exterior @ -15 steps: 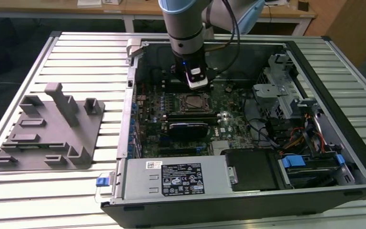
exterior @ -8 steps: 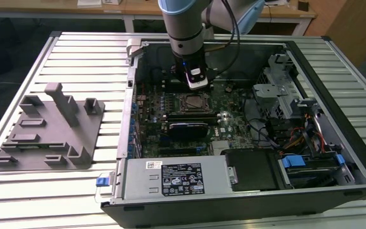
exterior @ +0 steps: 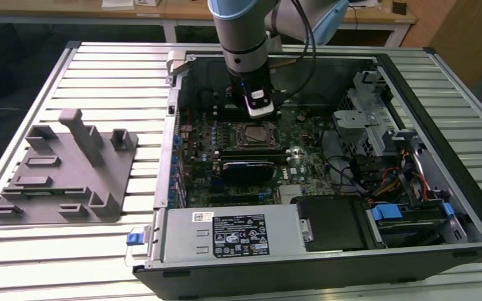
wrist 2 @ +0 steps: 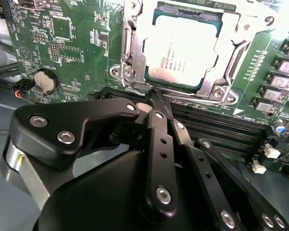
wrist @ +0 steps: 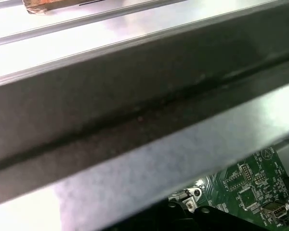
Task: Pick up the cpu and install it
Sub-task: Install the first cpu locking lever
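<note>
The open computer case [exterior: 442, 207] at the exterior view's centre holds the green motherboard [wrist 2: 72, 43]. The cpu [wrist 2: 185, 53] sits in its socket [wrist 2: 130, 62], upper middle of the second wrist view. My gripper [wrist 2: 154, 98] hangs just above, jaws pinched together, empty. Slatted metal table [exterior: 107, 69] beneath; grey fixture [exterior: 65, 169] left.

An open desktop computer case [exterior: 325, 251] lies on the slatted metal tabletop [exterior: 107, 69] and takes up the centre and right of the exterior view, with a grey plastic fixture block [exterior: 65, 172] well apart at middle left. In the case, the green motherboard [exterior: 224, 135] sits centre-left, the boxy power supply [exterior: 228, 233] below it. The square silver-topped cpu [wrist 2: 185, 48] lies in its metal-framed socket [wrist 2: 130, 62] in the upper half of the second wrist view, the black tool [wrist 2: 151, 96] just below its edge.
</note>
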{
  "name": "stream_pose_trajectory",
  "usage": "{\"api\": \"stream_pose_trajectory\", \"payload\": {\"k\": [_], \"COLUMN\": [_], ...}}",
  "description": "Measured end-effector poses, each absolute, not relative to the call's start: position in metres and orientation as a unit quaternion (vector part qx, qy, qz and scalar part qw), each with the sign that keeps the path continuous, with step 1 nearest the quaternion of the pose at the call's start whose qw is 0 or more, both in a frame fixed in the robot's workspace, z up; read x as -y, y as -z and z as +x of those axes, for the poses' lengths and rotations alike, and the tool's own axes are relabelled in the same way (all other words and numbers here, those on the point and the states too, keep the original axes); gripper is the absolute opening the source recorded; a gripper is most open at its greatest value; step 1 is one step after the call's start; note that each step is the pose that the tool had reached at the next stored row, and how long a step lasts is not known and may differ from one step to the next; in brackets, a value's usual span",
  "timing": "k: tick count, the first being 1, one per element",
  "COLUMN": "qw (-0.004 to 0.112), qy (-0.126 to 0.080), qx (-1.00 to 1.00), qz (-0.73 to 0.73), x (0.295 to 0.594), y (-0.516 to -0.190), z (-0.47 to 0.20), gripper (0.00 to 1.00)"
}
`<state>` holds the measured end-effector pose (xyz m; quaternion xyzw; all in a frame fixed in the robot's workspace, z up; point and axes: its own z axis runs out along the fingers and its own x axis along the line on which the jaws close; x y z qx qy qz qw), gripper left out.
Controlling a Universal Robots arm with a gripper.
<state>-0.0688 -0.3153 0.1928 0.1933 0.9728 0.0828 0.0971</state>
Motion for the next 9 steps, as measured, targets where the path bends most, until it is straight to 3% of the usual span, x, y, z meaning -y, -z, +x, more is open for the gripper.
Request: {"api": "stream_pose_trajectory", "payload": {"k": [9], "qw": [0.099], "qy": [-0.082], "qx": [-0.973], "qz": [0.194], "x": [0.3154], "y": [-0.1914], "z": [-0.0688], "gripper": [0.11]}}
